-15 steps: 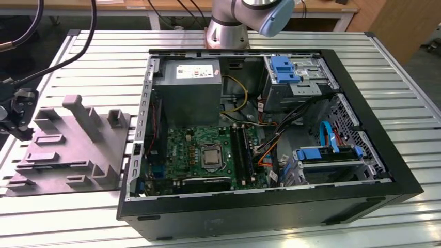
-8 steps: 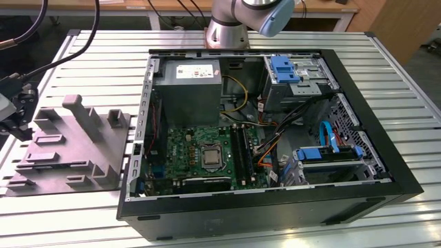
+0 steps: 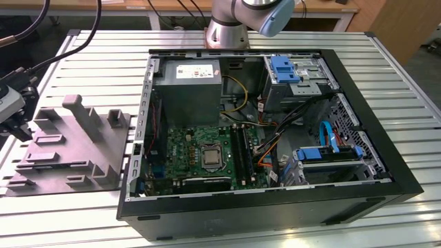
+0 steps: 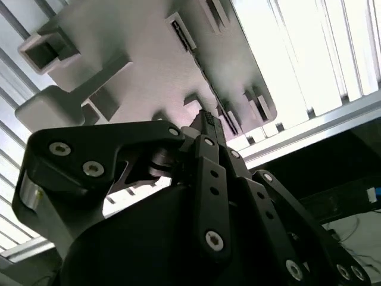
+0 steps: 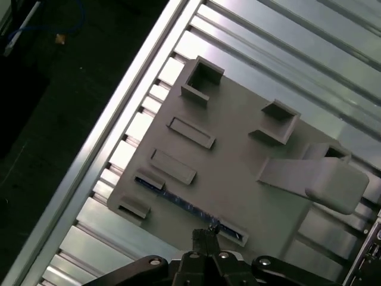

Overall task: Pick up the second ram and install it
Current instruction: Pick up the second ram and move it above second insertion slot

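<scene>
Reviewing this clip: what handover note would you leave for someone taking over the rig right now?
Pincer: closed on nothing, as far as both wrist views show.
Memory stick: on edge in a slot of the grey tray, which lies beside the open computer case, on the exterior view's left.
Done: pincer is above the stick.
Left: stick not yet lifted out, not yet seated in the black slots on the board inside the case.
</scene>
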Controlling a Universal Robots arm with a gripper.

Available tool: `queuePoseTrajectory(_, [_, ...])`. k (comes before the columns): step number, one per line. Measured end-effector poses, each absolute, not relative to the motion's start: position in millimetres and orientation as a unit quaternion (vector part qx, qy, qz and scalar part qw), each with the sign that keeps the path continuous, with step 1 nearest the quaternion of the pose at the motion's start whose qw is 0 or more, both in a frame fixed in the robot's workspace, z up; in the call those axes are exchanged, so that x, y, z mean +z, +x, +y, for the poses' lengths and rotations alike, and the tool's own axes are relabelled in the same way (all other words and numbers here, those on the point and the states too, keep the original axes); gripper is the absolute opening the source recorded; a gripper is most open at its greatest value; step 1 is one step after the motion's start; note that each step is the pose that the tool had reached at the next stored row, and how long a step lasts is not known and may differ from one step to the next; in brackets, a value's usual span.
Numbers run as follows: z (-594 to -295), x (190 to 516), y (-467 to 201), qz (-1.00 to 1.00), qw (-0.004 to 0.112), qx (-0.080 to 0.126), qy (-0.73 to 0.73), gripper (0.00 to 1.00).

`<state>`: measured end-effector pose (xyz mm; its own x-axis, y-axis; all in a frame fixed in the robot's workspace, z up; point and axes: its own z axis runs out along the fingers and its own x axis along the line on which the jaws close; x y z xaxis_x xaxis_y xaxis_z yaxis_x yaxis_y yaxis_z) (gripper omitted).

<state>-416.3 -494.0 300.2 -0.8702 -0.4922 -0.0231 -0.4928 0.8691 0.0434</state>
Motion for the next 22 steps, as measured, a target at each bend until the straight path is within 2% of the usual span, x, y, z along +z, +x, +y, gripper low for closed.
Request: queuePoseTrajectory(22, [-494.0,298.6,-416.3,0.897,0.001,0.025,-0.442,0.1])
